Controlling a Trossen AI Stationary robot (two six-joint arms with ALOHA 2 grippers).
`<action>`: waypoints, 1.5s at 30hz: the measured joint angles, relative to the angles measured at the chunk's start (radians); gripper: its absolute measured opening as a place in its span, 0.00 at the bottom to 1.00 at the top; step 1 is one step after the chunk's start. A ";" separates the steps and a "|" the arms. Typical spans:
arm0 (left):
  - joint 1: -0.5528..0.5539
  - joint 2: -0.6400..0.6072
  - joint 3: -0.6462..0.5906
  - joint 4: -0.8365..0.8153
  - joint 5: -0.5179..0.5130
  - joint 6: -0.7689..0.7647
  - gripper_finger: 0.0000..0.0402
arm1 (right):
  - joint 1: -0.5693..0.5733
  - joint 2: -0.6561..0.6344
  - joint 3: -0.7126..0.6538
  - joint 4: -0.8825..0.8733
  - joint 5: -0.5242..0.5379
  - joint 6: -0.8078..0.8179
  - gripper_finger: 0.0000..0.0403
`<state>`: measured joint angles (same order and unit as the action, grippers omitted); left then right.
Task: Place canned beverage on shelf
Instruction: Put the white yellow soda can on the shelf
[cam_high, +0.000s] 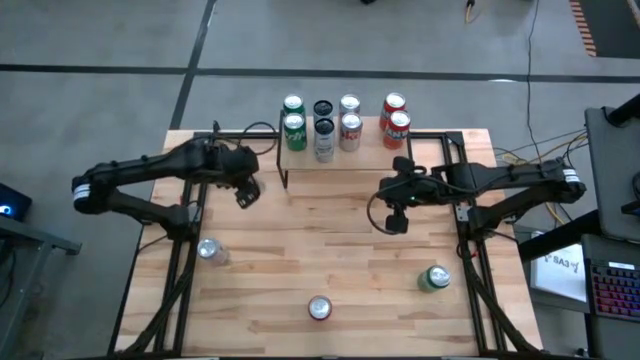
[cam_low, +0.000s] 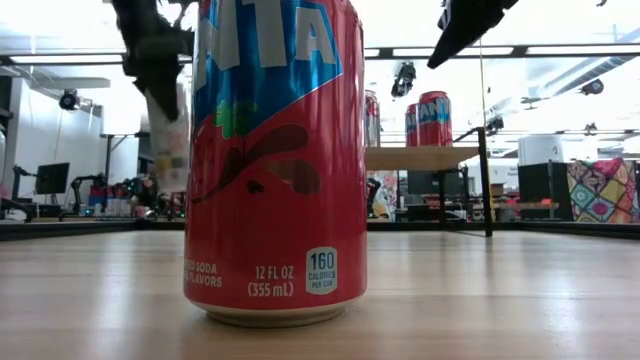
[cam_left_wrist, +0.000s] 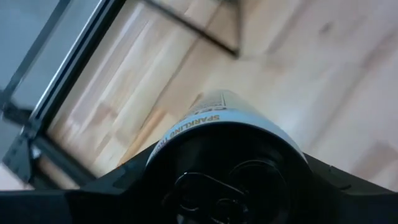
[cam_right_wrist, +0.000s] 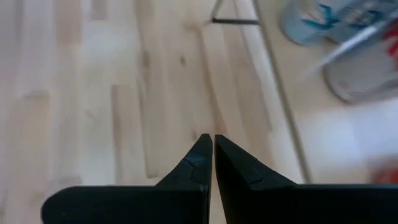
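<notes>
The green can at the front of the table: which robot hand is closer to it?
Right. The right gripper hangs just behind the green can; the left gripper is far across the table.

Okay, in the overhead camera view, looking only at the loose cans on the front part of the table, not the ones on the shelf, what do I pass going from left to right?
Silver can → red-topped can at the front edge → green can.

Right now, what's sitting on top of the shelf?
Eight upright cans in two rows: two green, two dark, two white, two red. The shelf board under them is covered; the can in the left gripper isn't there yet.
</notes>
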<state>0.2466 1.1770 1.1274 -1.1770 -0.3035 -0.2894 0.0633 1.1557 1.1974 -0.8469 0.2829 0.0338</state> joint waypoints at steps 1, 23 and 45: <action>-0.022 0.000 0.013 0.000 0.000 -0.005 0.61 | 0.003 -0.008 -0.019 0.029 -0.015 0.000 0.02; -0.451 0.187 0.216 0.195 -0.031 -0.179 0.61 | 0.049 0.011 -0.341 0.664 -0.134 -0.060 0.02; -0.550 0.531 0.514 0.113 -0.030 -0.211 0.61 | 0.213 0.012 -0.341 0.732 -0.133 -0.061 0.02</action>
<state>-0.3038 1.7083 1.6409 -1.0644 -0.3330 -0.5003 0.2764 1.1679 0.8562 -0.1146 0.1497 -0.0269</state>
